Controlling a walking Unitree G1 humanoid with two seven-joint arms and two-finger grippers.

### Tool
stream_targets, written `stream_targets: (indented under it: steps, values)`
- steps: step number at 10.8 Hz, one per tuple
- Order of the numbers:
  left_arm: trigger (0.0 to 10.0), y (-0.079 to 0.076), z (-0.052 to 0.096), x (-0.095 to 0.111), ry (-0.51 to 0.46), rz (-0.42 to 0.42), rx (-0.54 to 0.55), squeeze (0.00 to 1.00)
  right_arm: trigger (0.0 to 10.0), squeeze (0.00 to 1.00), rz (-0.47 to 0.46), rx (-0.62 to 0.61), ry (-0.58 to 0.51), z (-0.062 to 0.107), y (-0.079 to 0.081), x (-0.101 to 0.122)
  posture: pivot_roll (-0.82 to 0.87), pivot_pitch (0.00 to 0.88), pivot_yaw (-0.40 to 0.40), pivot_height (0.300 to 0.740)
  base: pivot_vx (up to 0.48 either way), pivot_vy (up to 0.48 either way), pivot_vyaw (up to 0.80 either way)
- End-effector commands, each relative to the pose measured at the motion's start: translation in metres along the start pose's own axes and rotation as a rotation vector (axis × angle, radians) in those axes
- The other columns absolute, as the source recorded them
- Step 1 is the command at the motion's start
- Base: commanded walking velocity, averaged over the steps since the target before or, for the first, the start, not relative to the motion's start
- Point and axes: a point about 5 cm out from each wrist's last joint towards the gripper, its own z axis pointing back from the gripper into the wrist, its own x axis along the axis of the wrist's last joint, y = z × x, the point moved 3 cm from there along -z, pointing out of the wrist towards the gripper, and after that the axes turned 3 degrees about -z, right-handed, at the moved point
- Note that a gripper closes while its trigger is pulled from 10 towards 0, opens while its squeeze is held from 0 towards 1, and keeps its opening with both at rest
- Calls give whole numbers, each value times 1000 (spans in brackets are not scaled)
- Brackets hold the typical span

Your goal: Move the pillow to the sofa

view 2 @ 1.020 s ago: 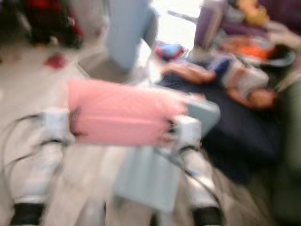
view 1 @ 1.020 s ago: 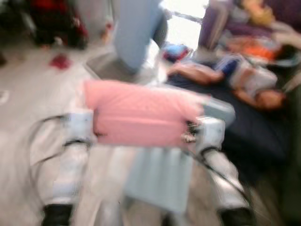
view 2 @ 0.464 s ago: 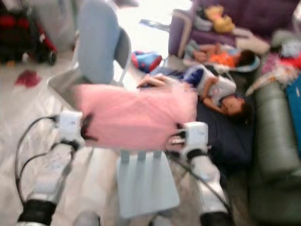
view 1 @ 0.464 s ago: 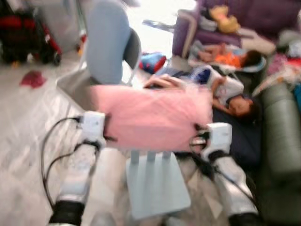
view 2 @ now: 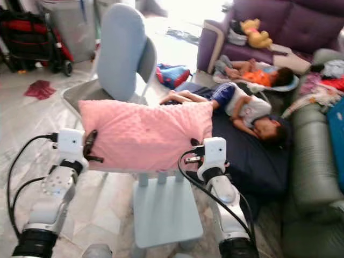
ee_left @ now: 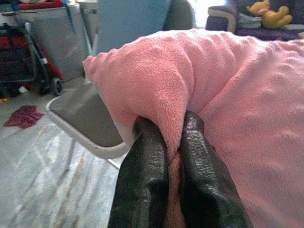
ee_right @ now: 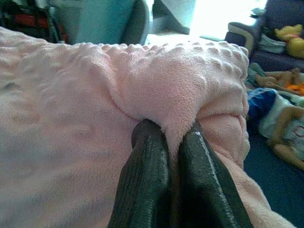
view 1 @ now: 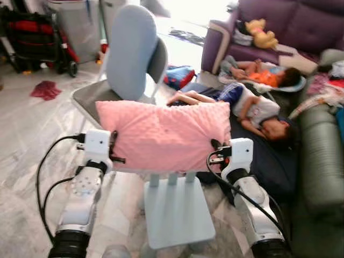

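I hold a pink fleece pillow [view 1: 164, 134] in the air between both arms, stretched flat in front of me. My left gripper [ee_left: 173, 137] is shut on the pillow's left edge, its black fingers [ee_left: 145, 175] pinching a fold of fleece. My right gripper [ee_right: 173, 135] is shut on the right edge in the same way. A purple sofa [view 1: 290, 21] stands at the back right with a yellow soft toy [view 1: 260, 33] on it. A dark green sofa [view 1: 322, 156] runs along the right edge.
A small light-blue chair [view 1: 174, 209] stands right under the pillow. A grey-blue chair [view 1: 129, 59] is behind it. Two people lie at the right, one on a dark mattress [view 1: 269, 156] on the floor and one in a light lounger behind. A red stroller [view 1: 37, 37] and a bin [view 1: 75, 21] stand back left.
The whole picture has shifted and sharpened as the camera turned towards the sofas. The pillow stays gripped by both grippers in the same hold.
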Motion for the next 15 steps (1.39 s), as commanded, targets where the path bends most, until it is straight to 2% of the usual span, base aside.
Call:
stream_targets:
  steps: [1, 15]
  values:
    - [10000, -2, -1, 3, -5, -4, -10, 0, 10000, 0, 2, -21, 0, 1, -6, 1, 48, 0, -96, 740, -270, 0, 0]
    - [10000, -13, -4, 3, 3, 6, -57, 0, 10000, 0, 13, -49, 23, 1, -12, 0, 25, 0, -92, 740, -249, 0, 0]
